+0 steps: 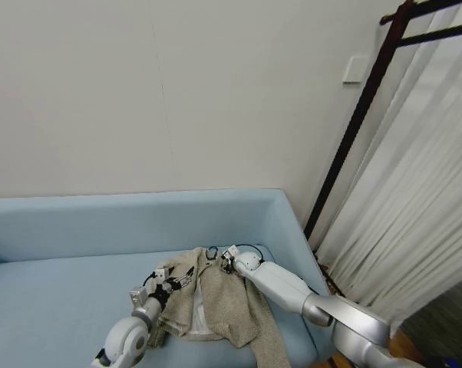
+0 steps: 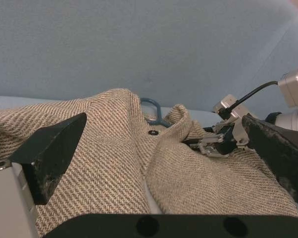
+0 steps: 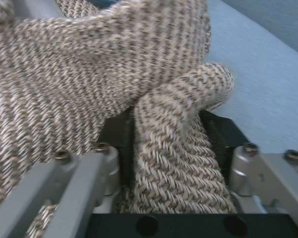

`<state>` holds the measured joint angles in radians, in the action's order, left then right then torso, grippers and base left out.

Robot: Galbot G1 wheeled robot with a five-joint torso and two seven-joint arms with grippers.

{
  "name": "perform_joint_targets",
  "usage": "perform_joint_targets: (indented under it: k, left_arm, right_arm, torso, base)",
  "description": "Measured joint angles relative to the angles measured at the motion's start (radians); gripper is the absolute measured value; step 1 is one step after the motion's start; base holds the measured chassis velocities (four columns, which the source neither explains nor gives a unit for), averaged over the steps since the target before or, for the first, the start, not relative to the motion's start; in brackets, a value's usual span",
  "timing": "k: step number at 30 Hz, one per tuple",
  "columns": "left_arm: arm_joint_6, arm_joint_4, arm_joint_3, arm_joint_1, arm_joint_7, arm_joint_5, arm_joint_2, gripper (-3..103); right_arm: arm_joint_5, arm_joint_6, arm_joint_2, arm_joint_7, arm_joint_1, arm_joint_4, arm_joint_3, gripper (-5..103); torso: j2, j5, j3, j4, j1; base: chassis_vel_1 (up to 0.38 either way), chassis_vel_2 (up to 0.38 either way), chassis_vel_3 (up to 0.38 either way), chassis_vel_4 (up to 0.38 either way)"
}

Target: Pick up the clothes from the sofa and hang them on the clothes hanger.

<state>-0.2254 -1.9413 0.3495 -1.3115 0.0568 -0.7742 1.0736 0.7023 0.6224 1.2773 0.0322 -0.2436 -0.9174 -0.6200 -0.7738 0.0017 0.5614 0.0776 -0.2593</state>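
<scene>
A beige knit cardigan (image 1: 216, 303) lies crumpled on the seat of the light blue sofa (image 1: 77, 230), near its right end. A blue hanger hook (image 2: 152, 108) pokes out at the collar. My right gripper (image 1: 226, 261) is at the collar, closing on a thick fold of the knit (image 3: 176, 148); the right wrist view shows the fold between its fingers (image 3: 115, 144). My left gripper (image 2: 164, 121) is open. Its dark fingers (image 2: 52, 151) stand wide apart over the cardigan's left shoulder, and in the head view this left gripper (image 1: 181, 277) is over the upper half of the garment.
A dark clothes rack (image 1: 354, 130) rises behind the sofa's right arm, with its bars at the top right. White curtains (image 1: 415, 215) hang beside it. The sofa back (image 2: 139, 44) stands close behind the cardigan. To the left, the sofa seat is bare.
</scene>
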Motion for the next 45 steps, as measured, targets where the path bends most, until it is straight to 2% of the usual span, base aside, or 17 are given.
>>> perform_joint_targets:
  k: [8,12,14,21,29,32,33,37,40,43,45]
  left_arm:
    - [0.0,0.002,-0.001,0.008,0.0,0.002,0.002,100]
    - [-0.001,0.003,-0.002,0.011,0.001,0.002,0.001,100]
    - [-0.002,0.003,-0.002,0.01,0.001,0.002,0.001,100]
    - [-0.002,0.003,0.0,0.007,0.001,0.002,-0.001,100]
    - [-0.006,-0.005,-0.005,0.013,0.002,0.002,0.0,100]
    - [-0.008,-0.011,-0.006,0.014,0.002,0.003,-0.002,100]
    - [-0.008,-0.011,-0.006,0.014,0.002,0.003,-0.002,100]
    - [-0.01,-0.022,-0.009,0.014,0.002,0.004,-0.005,100]
    - [-0.011,-0.028,-0.009,0.014,0.002,0.004,-0.007,100]
    - [-0.012,-0.041,-0.007,0.013,0.003,0.005,-0.019,100]
    - [-0.012,-0.045,-0.006,0.012,0.003,0.005,-0.023,100]
  right_arm:
    - [0.05,0.008,-0.016,-0.008,-0.003,-0.014,0.007,30]
    - [0.067,-0.01,-0.005,-0.007,-0.009,-0.009,0.012,21]
    - [0.068,-0.014,-0.003,-0.006,-0.01,-0.007,0.012,19]
    - [0.065,-0.026,-0.015,0.003,-0.018,-0.026,0.011,19]
    - [-0.022,-0.053,-0.056,0.027,-0.036,-0.135,0.011,15]
    - [-0.106,-0.086,-0.088,0.043,-0.049,-0.207,0.021,14]
    - [-0.106,-0.086,-0.088,0.043,-0.049,-0.207,0.021,14]
    - [-0.211,-0.126,-0.129,0.094,-0.081,-0.307,0.037,14]
    - [-0.256,-0.138,-0.143,0.117,-0.098,-0.342,0.048,14]
    - [-0.393,-0.176,-0.177,0.144,-0.13,-0.418,0.094,14]
    - [-0.422,-0.188,-0.187,0.154,-0.136,-0.442,0.106,14]
  torso:
    - [0.0,-0.0005,0.0,0.0009,0.0]
    - [0.0,-0.0008,0.0,0.0011,0.0]
    - [0.0,-0.0007,0.0,0.0011,0.0]
    - [0.0,-0.0003,0.0,0.0003,0.0]
    - [0.0,-0.0001,0.0,0.0002,0.0]
    - [0.0,-0.0002,0.0,0.0003,0.0]
    - [0.0,-0.0002,0.0,0.0003,0.0]
    - [0.0,-0.0003,0.0,0.0003,0.0]
    - [0.0,-0.0002,0.0,0.0003,0.0]
    - [0.0,-0.0002,0.0,0.0004,0.0]
    - [0.0,-0.0003,0.0,0.0004,0.0]
  base:
    - [0.0,0.0,0.0,0.0]
    - [0.0,0.0,0.0,0.0]
    - [0.0,0.0,0.0,0.0]
    - [0.0,0.0,0.0,0.0]
    - [0.0,0.0,0.0,0.0]
    - [0.0,0.0,0.0,0.0]
    - [0.0,0.0,0.0,0.0]
    - [0.0,0.0,0.0,0.0]
    - [0.0,0.0,0.0,0.0]
    - [0.0,0.0,0.0,0.0]
    - [0.0,0.0,0.0,0.0]
